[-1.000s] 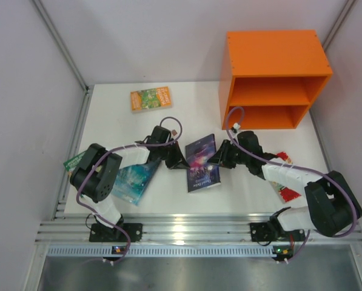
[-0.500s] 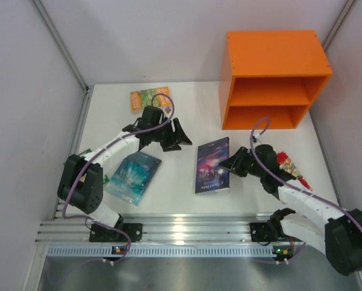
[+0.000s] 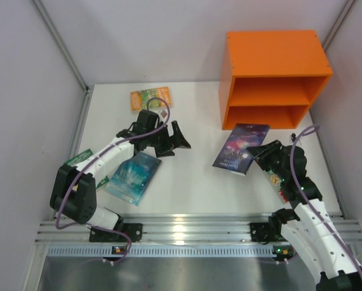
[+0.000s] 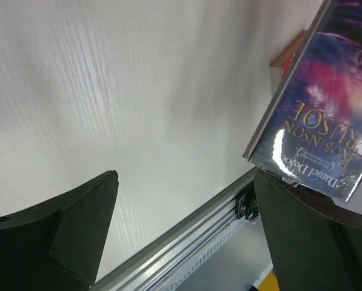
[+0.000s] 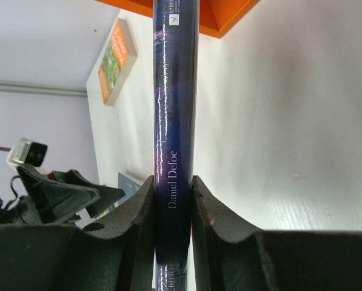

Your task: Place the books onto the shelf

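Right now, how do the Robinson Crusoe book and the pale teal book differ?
The Robinson Crusoe book is clamped at its spine by the right gripper; the pale teal book lies flat on the table, ungripped. The Robinson Crusoe book is dark blue-purple and hangs before the orange shelf; the teal one is beside the left arm. Both are thin paperbacks, neither shelved.

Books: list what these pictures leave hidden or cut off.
Green book: top view, mostly under the left arm.
Red book: left wrist view, only a corner behind the dark blue book; top view, mostly under the right arm.
Dark blue book's cover: right wrist view shows only spine.
Shelf: right wrist view, cut by top edge.
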Controlling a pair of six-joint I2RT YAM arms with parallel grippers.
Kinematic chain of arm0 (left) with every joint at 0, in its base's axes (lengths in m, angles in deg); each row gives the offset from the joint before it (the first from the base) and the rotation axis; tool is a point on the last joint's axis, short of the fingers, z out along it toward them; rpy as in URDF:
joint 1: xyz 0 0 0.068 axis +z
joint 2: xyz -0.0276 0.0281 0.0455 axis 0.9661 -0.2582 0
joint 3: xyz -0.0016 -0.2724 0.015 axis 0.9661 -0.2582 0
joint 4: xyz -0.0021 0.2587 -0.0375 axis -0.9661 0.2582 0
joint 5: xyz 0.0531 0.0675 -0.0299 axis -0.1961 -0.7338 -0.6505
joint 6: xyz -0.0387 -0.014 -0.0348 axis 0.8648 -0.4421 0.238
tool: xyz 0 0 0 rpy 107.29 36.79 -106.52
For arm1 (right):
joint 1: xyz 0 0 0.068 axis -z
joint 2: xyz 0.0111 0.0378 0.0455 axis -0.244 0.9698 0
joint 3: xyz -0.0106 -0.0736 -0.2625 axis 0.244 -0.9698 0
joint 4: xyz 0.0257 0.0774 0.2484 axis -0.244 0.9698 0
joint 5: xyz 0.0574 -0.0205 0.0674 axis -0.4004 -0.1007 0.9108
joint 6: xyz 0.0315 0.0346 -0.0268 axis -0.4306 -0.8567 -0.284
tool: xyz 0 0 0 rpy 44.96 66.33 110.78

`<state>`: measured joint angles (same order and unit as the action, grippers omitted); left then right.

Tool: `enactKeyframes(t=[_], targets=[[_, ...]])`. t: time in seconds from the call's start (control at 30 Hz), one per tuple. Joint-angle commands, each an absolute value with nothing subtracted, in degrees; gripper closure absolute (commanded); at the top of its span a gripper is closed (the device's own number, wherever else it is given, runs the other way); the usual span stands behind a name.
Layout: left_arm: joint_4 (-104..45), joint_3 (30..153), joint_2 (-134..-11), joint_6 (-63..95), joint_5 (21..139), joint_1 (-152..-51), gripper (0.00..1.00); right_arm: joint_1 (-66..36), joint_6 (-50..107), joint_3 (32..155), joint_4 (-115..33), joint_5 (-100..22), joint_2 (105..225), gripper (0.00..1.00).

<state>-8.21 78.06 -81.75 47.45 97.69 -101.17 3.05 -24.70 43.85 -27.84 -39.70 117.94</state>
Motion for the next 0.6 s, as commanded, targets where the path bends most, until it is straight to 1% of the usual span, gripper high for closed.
enactKeyframes(t=[0.0,0.3,0.5,0.57], targets=[[-7.24,77.59,-78.04,46.52,97.75,-101.05,0.01,3.92,-27.25,53.65,-30.86,-42.57,115.23,1.0],[-7.68,75.75,-75.66,46.7,98.98,-101.05,0.01,4.37,-28.74,60.43,-29.18,-54.07,114.09,1.0],[-9.08,74.17,-73.91,47.22,100.21,-101.05,0.01,4.45,-28.48,64.82,-29.71,-60.76,116.11,1.0],[-9.7,73.81,-73.21,47.49,100.48,-101.05,0.01,4.72,-29.27,65.96,-30.85,-61.29,117.25,1.0]])
